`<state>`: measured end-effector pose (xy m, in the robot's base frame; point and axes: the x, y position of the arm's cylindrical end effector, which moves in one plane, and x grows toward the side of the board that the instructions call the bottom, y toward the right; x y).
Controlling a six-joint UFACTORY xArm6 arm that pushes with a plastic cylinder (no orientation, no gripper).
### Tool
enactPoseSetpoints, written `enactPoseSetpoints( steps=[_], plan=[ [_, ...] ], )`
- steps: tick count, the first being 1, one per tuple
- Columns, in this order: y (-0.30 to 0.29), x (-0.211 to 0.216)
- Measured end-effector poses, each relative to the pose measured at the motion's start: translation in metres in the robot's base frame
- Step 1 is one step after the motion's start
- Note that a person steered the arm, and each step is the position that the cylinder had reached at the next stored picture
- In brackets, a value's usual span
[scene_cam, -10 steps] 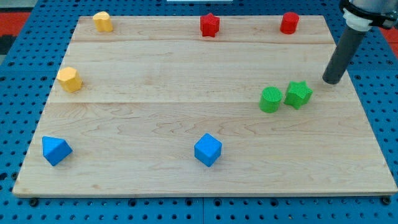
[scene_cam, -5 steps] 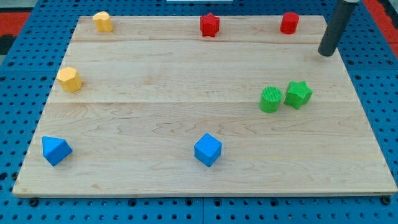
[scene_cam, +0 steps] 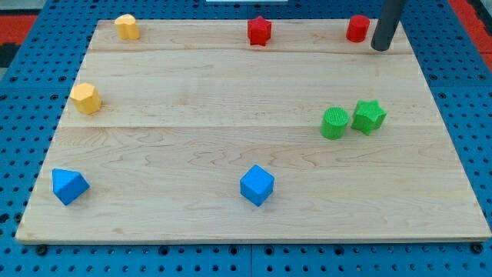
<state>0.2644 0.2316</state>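
Note:
My tip (scene_cam: 380, 48) rests on the wooden board (scene_cam: 231, 100) near its top right corner. It stands just right of and slightly below the red cylinder (scene_cam: 357, 28), with a small gap between them. A red star (scene_cam: 260, 31) lies farther left along the top edge. Well below the tip, a green cylinder (scene_cam: 334, 123) and a green star (scene_cam: 369, 116) sit side by side, nearly touching.
Two yellow blocks lie at the left: one (scene_cam: 127, 26) at the top corner, one (scene_cam: 86, 98) lower down. A blue block (scene_cam: 69, 185) sits at the bottom left and a blue cube (scene_cam: 257, 185) at the bottom middle. Blue pegboard (scene_cam: 461, 115) surrounds the board.
The rod has moved up and leftward, from beside the green star to close by the red cylinder. No block has moved.

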Motion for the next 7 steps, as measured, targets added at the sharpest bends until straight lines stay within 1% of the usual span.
enactPoseSetpoints(
  steps=[7],
  plan=[
    [0.004, -0.054]
  ],
)
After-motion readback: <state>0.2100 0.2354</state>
